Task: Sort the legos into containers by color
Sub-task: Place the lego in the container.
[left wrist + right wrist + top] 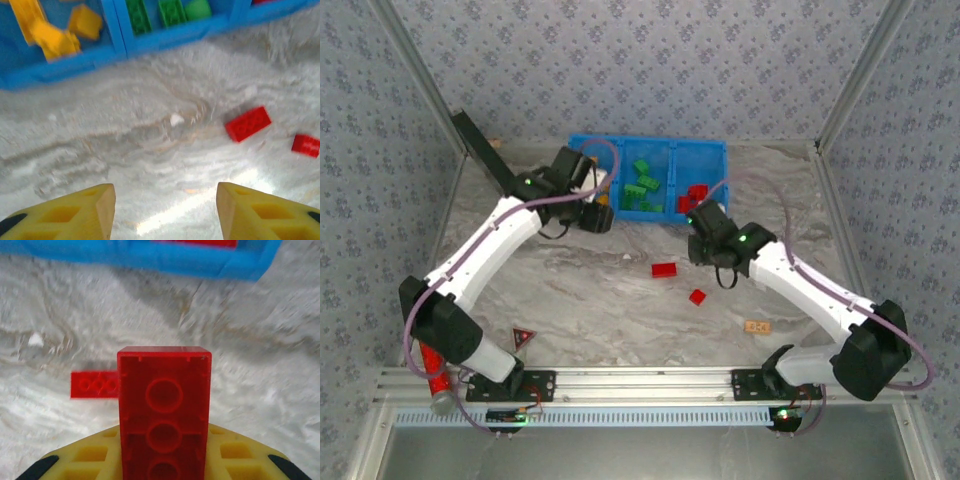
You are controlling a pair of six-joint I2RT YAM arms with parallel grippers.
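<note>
The blue container (710, 150) stands at the back of the table with yellow legos (52, 35), green legos (642, 185) and red legos (696, 194) in separate compartments. Just in front of its right end, my right gripper (699, 226) is shut on a red lego (164, 405), held lengthwise with its hollow underside toward the camera. Near the bin's left front, my left gripper (597, 218) hangs open above bare table, nothing between its yellow fingers (75, 215). Two loose red legos lie on the marble: a long one (664, 269) and a small one (697, 296).
A flat tan tile (757, 326) lies at the front right and a red-black triangle (523, 337) at the front left. A black board (480, 148) leans at the back left corner. Metal frame posts edge the table.
</note>
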